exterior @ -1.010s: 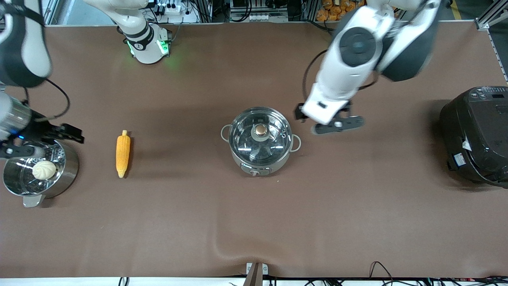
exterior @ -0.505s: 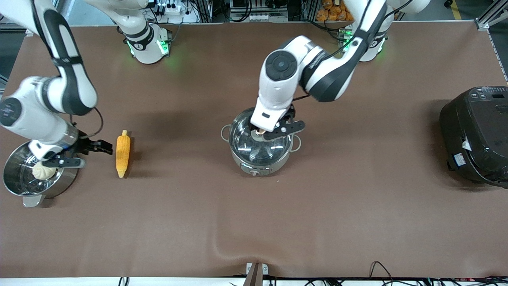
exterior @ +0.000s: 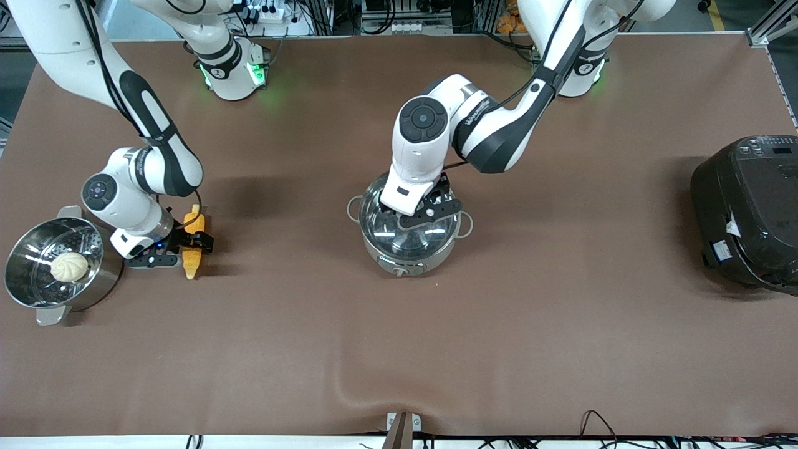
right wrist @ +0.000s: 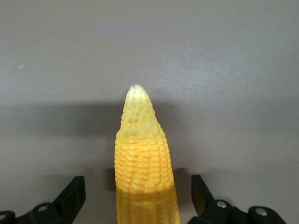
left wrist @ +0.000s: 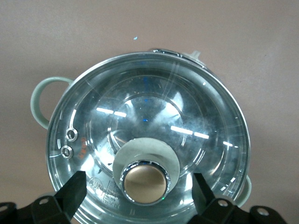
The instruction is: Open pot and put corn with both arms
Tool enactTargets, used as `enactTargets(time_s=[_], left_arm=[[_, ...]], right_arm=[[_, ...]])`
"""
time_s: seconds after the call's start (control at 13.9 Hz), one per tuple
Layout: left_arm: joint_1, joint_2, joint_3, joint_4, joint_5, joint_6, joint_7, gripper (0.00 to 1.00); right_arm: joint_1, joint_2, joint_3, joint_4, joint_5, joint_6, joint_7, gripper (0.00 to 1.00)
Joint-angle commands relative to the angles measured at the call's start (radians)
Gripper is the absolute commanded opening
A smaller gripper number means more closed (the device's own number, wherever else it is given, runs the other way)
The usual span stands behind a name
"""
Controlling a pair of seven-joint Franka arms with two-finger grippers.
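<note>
We see the left end effector (exterior: pixel 419 214) open over the pot (exterior: pixel 408 226), its fingers (left wrist: pixel 74 189) on both sides of the lid knob (left wrist: pixel 144 181). The right end effector (exterior: pixel 184 245) is also open, with the corn (right wrist: pixel 143 162) lying between its fingers on the table (exterior: pixel 499 324).

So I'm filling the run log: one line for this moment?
left gripper: open, astride lid knob | right gripper: open, astride corn | pot: lidded
</note>
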Motion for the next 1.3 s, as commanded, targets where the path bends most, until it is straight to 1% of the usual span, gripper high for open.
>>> enactTargets(time_s=[0.0, 0.07, 0.14, 0.22, 0.29, 0.36, 0.43, 0.51, 0.58, 0.65, 0.72, 0.79, 0.94, 1.08, 1.15, 1.23], left_arm=[[-0.022, 0.029, 0.015, 0.028, -0.010, 0.006, -0.010, 0.94], [-0.023, 0.031, 0.015, 0.028, -0.008, 0.006, -0.010, 0.89], [-0.023, 0.032, 0.015, 0.028, -0.008, 0.004, -0.007, 0.84], [-0.023, 0.031, 0.015, 0.027, -0.007, 0.006, -0.004, 0.81], [-0.022, 0.032, 0.015, 0.027, -0.004, 0.004, -0.001, 0.75], [-0.022, 0.037, 0.015, 0.027, -0.001, 0.004, -0.001, 0.70], [-0.023, 0.040, 0.015, 0.027, -0.001, 0.004, -0.001, 0.63], [-0.023, 0.040, 0.015, 0.027, -0.001, 0.004, -0.001, 0.52], [-0.023, 0.039, 0.015, 0.027, 0.004, 0.004, 0.005, 0.27], [-0.025, 0.039, 0.014, 0.027, 0.016, 0.004, 0.008, 0.04], [-0.027, 0.039, 0.014, 0.027, 0.016, 0.004, 0.008, 0.00], [-0.028, 0.037, 0.014, 0.025, 0.018, 0.004, 0.008, 0.00], [-0.020, 0.022, 0.014, 0.021, 0.021, -0.005, 0.011, 0.00], [-0.001, -0.026, 0.015, 0.022, 0.012, -0.032, 0.017, 0.00], [0.028, -0.055, 0.012, 0.024, 0.013, -0.061, 0.019, 0.00], [0.036, -0.094, 0.011, 0.022, 0.021, -0.100, 0.028, 0.00]], right_arm=[[-0.017, -0.034, 0.003, -0.028, 0.013, -0.008, 0.003, 0.88], [-0.016, -0.048, 0.003, -0.029, 0.013, -0.030, 0.006, 0.83], [-0.017, -0.063, 0.003, -0.028, 0.013, -0.081, 0.005, 0.72], [-0.019, -0.074, 0.003, -0.028, 0.013, -0.111, 0.005, 0.57], [-0.020, -0.076, 0.003, -0.028, 0.013, -0.116, 0.006, 0.45], [-0.020, -0.076, 0.003, -0.028, 0.013, -0.117, 0.008, 0.37], [-0.022, -0.077, 0.003, -0.026, 0.013, -0.134, 0.008, 0.25], [-0.022, -0.086, 0.003, -0.019, 0.015, -0.160, 0.008, 0.12], [-0.022, -0.100, 0.003, -0.017, 0.016, -0.171, 0.012, 0.00], [-0.019, -0.117, 0.003, -0.012, 0.016, -0.185, 0.029, 0.00], [-0.011, -0.140, 0.006, 0.017, 0.015, -0.227, 0.031, 0.00], [0.001, -0.163, 0.008, 0.065, 0.016, -0.311, 0.032, 0.00], [0.015, -0.194, 0.009, 0.199, 0.016, -0.564, 0.034, 0.00], [0.025, -0.203, 0.012, 0.341, 0.018, -0.773, 0.036, 0.00], [0.047, -0.201, 0.014, 0.407, 0.019, -0.844, 0.052, 0.00], [0.083, -0.198, 0.012, 0.455, 0.036, -0.887, 0.109, 0.00]])
